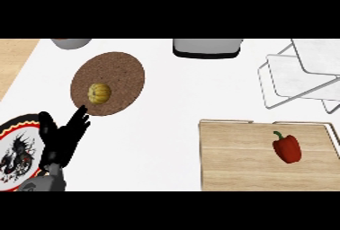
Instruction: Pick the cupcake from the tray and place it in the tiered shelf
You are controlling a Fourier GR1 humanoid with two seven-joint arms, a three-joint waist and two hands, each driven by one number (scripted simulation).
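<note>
— Head view first: what filled most of it?

— White counter [166, 134], running edge to edge. Next largest was the wooden tray [232, 170] at the lower right, cut off along the bottom, with a red bell pepper [287, 147] lying on it.

— And the shelf?

— The tiered shelf [292, 78] stood at the upper right, white panels on a wire frame; its right side ran out of view. It was well apart from the round brown mat [123, 74] at the upper left, where the cupcake [100, 93] sat (a small yellowish ridged thing, seen from above, not on the wooden tray).

— Any writing?

— None I could read. A plate [13, 134] at the left edge bore a black dragon-like figure inside a red and black rim, but half of it was cut off.

— The hands?

— Only the left hand [60, 139] showed, low at the left beside the plate, fingers straight and spread, holding nothing, fingertips [82, 109] just reaching the mat's lower edge, short of the cupcake.

— Anything else?

— Two grey objects [206, 47] were cropped by the top edge; I could not tell what they were.
</note>
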